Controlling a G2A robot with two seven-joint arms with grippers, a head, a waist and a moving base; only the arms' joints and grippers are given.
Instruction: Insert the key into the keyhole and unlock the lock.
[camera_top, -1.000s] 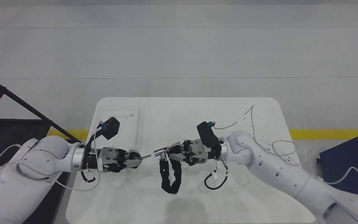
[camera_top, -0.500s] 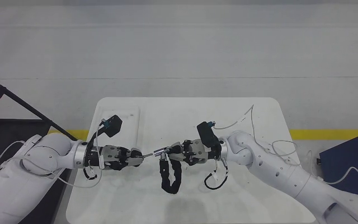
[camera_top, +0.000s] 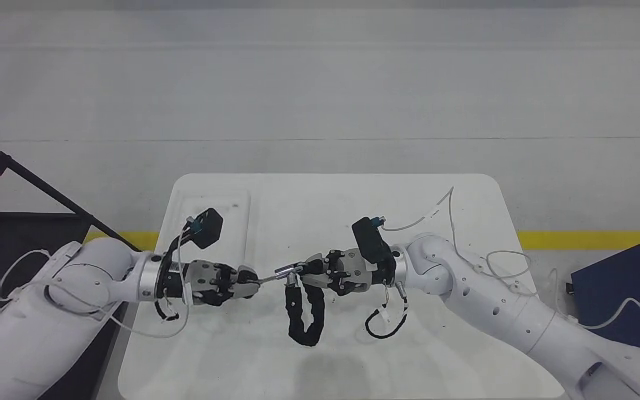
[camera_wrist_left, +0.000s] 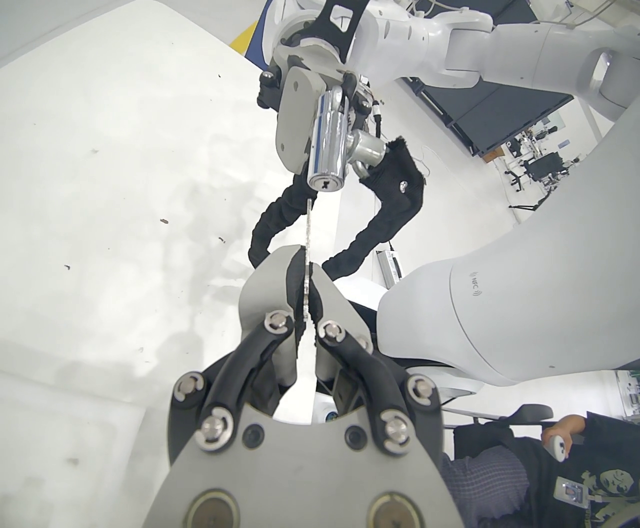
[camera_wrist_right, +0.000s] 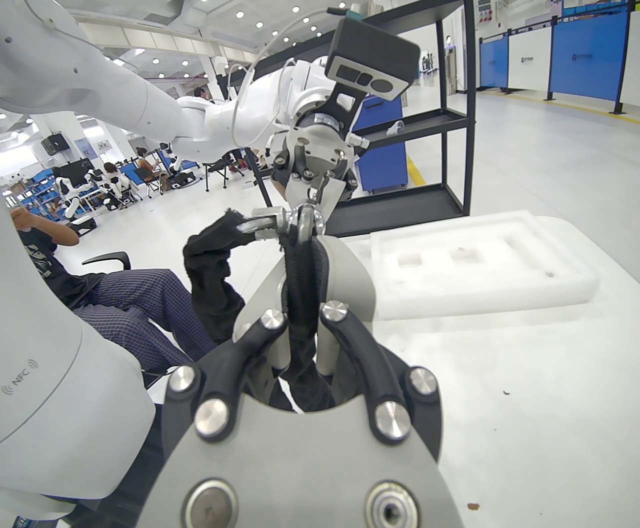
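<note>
The key (camera_wrist_left: 308, 227), a thin flat strip of silver metal, is pinched edge-on between the pads of my left gripper (camera_wrist_left: 306, 260). Its fingers are closed down to the blade's thickness, and the blade sticks out beyond the tips. The key's tip sits just short of the keyhole (camera_wrist_left: 326, 184), a cross-shaped slot in the end face of the lock (camera_wrist_left: 325, 140), a shiny chrome cylinder. Tip and face are near but apart, with the tip slightly to one side of the slot.

My right gripper (camera_wrist_right: 304, 245) is clamped tight on the lock where the black fabric-covered loop (camera_wrist_right: 210, 270) joins the metal. The keyhole end is turned toward my left gripper. The loop hangs down from the lock; I cannot tell whether it touches the white table (camera_top: 400, 210). A white foam tray (camera_wrist_right: 480, 265) with square recesses lies on the table on my left side.
</note>
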